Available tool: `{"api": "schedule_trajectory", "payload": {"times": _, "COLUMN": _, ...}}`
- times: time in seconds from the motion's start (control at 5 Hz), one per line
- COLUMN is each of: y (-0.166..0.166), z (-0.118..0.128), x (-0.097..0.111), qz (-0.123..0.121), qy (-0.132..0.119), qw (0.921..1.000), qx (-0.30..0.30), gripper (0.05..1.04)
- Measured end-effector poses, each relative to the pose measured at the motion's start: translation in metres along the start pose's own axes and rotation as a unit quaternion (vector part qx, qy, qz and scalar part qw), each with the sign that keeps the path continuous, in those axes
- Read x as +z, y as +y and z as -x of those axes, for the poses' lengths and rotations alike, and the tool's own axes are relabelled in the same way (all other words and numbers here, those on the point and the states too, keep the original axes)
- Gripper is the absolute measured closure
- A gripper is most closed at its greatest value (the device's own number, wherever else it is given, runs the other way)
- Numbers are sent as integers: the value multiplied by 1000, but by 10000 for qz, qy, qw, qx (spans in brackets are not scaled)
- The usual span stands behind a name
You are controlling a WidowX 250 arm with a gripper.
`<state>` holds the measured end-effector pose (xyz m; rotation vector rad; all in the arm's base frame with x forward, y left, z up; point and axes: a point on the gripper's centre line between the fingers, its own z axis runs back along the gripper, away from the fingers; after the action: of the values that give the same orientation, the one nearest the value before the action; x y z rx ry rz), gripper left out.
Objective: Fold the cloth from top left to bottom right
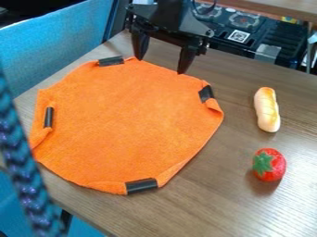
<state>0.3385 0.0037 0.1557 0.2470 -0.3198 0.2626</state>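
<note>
By the far edge of the limp, light-looking cloth (123,127), the tool (160,66) hung wide — a pinch near the upper-left black tab (111,61) seemed surest.

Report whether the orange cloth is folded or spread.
Spread: the orange cloth lies wide across the table, only its edges turned in slightly near the black strips.

cloth (123,125): orange | strips (141,185): black | bread (267,110): yellow-tan | strawberry (276,167): red, green leaves (263,162) | table (204,194): brown, wood-grained | end effector (160,66): black

Wooden table (210,194); blue panel (59,51).
</note>
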Motion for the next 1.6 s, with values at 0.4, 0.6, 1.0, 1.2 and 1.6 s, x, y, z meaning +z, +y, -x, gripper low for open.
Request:
{"api": "schedule_trajectory", "payload": {"times": 0.4, "y": 22, "z": -4, "x": -40, "qz": -359, "qy": 525, "qw": 9975, "qx": -315, "gripper": 83}}
{"api": "schedule_trajectory", "payload": {"times": 0.6, "y": 35, "z": -8, "x": -74, "qz": -563, "qy": 560, "qw": 9936, "qx": -805, "gripper": 83}}
{"api": "schedule_trajectory", "payload": {"times": 1.0, "y": 80, "z": 9, "x": -91, "qz": 615, "qy": -24, "qw": 9715, "qx": -2290, "gripper": 83}}
{"api": "schedule_trajectory", "payload": {"times": 1.2, "y": 103, "z": 7, "x": -94, "qz": 1353, "qy": -693, "qw": 9466, "qx": -2843, "gripper": 83}}
{"api": "schedule_trajectory", "payload": {"times": 1.6, "y": 122, "z": -15, "x": -108, "qz": 1489, "qy": -777, "qw": 9473, "qx": -2728, "gripper": 83}}
